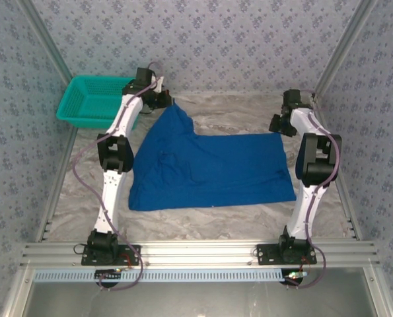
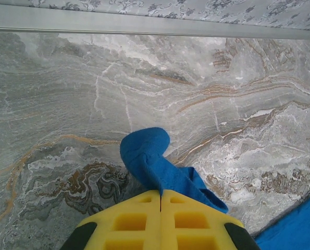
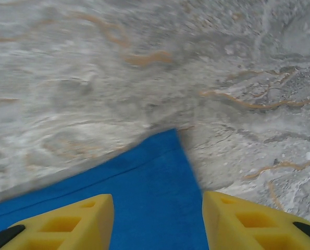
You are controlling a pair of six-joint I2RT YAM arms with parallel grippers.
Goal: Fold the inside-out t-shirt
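1. Inside-out t-shirt (image 1: 213,172), seen from above, lies spread over the middle of the marble table (image 1: 209,221). It is royal blue, and its near hem runs roughly along the near edge. Its far-left part is drawn up into a peak that reaches toward the far-left corner, where the left gripper (image 1: 163,99) meets it. A teal mesh basket (image 1: 90,100) sits at that far-left corner, just beside the left arm and apart from the cloth. The right gripper (image 1: 280,124) hangs at the shirt's far-right corner, near the right edge of the table.

2. From the left wrist, the left gripper (image 2: 160,195) has its yellow fingers (image 2: 128,221) pressed together, clamped on a fold of the inside-out t-shirt (image 2: 155,166). The fold sticks out past the tips as a rolled blue tongue over the table (image 2: 66,104). More blue cloth shows at the lower right. A metal rail (image 2: 144,23) runs along the far edge.

3. From the right wrist, the right gripper (image 3: 157,219) has its jaws standing apart, with the yellow fingers (image 3: 71,224) on either side of a flat corner of the inside-out t-shirt (image 3: 149,187). That corner lies on the table (image 3: 144,62) with nothing pinched. The picture is a little blurred, so I cannot tell whether the tips touch the cloth.
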